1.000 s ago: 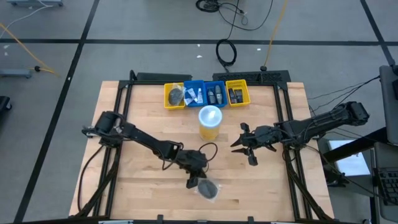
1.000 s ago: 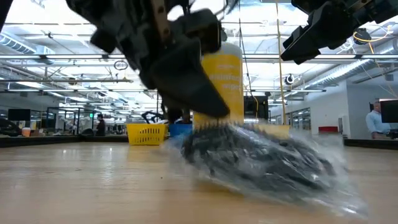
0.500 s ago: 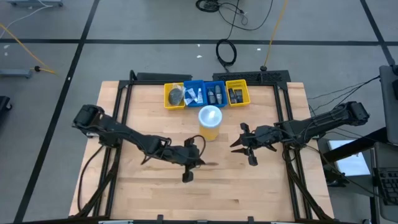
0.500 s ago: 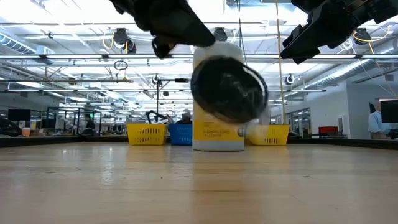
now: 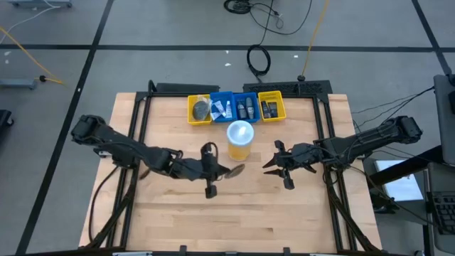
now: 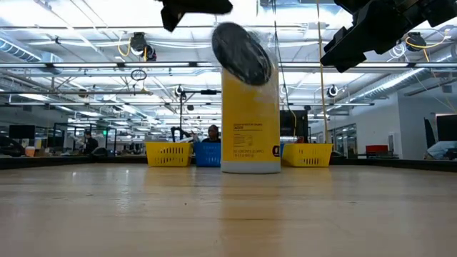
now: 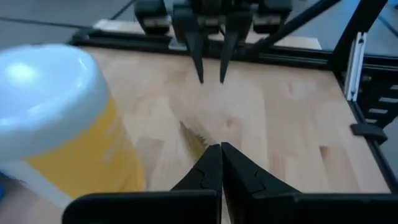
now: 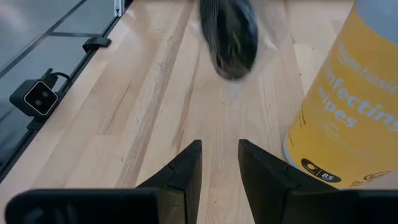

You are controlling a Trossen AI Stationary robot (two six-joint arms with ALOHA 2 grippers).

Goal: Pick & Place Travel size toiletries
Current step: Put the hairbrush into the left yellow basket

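A round dark grey flat packet [image 6: 243, 51] in clear wrap hangs in the air in front of the yellow cup [image 5: 240, 139]; in the high view this packet [image 5: 234, 171] shows edge-on. My left gripper [image 5: 221, 172] is shut on it, just on the near side of the cup. My right gripper [image 5: 273, 168] hovers open to the right of the cup, fingers [image 8: 186, 168] pointing at the packet [image 8: 229, 34]. More toiletries lie in the bins [image 5: 237, 107] at the far edge. My left gripper [image 7: 221, 148] pinches the clear wrap's edge [image 7: 194, 135] of the packet between its two shut fingers, coming level from the table's left. The packet is lifted clear of the table and stands on edge beyond the fingertips, its flat face toward the table's near side.
The tall yellow cup with a pale lid [image 6: 250, 128] stands mid-table, close beside the held packet. A row of yellow and blue bins [image 5: 271, 107] sits along the far edge. Bare wood [image 5: 234, 220] lies on the near side of both arms.
My left gripper has risen and moved toward the far edge, toward the yellow cup, keeping shut on the packet. The packet, lying on the table near the near edge a second ago, is now lifted clear and turned up on edge. The right arm has kept still.
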